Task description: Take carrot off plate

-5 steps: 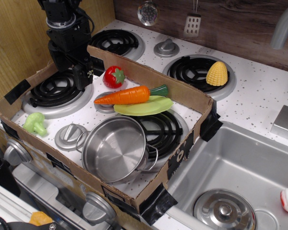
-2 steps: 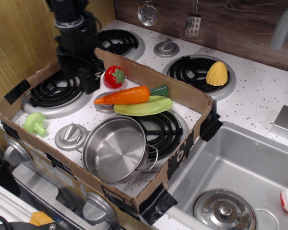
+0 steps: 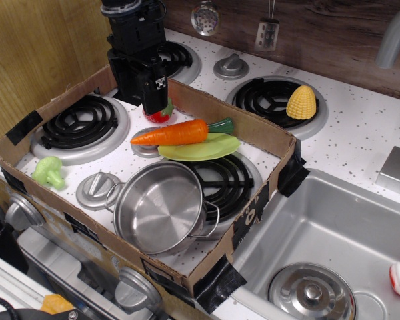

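The orange carrot point(image 3: 172, 133) with its dark green stem end lies across the light yellow-green plate point(image 3: 203, 149), its tip overhanging the plate's left edge. Both sit inside the cardboard tray on the toy stove. My black gripper point(image 3: 153, 107) hangs above and to the left of the carrot, in front of the red strawberry point(image 3: 161, 115), which it mostly hides. The fingers point down; they are open. The gripper holds nothing that I can see and does not touch the carrot.
A steel pot point(image 3: 159, 208) stands in front of the plate. A grey stove knob and green broccoli point(image 3: 49, 172) lie front left. Yellow corn point(image 3: 301, 103) sits on the back right burner. The cardboard wall point(image 3: 250, 127) runs behind the plate. The sink point(image 3: 333, 247) is to the right.
My gripper has moved right and toward the back, from over the left burner to in front of the strawberry, near the carrot. The carrot and plate have not moved.
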Motion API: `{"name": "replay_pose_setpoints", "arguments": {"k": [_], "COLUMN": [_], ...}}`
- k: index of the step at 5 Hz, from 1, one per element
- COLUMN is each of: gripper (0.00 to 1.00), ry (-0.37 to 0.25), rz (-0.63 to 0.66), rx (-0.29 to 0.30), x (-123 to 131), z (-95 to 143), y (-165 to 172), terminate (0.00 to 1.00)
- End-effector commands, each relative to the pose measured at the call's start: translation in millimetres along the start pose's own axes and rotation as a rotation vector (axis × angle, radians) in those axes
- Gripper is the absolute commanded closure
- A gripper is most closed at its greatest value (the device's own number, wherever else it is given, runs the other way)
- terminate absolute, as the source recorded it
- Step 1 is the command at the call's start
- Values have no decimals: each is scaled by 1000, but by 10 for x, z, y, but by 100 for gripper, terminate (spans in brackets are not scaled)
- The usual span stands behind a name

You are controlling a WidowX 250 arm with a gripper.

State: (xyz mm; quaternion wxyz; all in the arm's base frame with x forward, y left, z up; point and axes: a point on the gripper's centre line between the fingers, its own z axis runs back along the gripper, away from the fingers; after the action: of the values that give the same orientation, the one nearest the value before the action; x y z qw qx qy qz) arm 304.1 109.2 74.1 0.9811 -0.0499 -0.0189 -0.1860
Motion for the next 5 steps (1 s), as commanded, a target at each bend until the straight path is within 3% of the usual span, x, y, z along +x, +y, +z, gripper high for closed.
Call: {"name": "replay_pose_setpoints", "arguments": {"k": [1, 2, 3, 5], "gripper": [0, 0, 0, 0], "ry": [-25, -28, -50, -60], "rz": [-49, -66, -69, -54], "rx": [-46, -47, 4, -32], "x": [225, 281, 315, 307], "z": [-29, -169, -255, -452], "y": [-69, -131, -163, -206], "terminate": [0, 0, 0, 0]}}
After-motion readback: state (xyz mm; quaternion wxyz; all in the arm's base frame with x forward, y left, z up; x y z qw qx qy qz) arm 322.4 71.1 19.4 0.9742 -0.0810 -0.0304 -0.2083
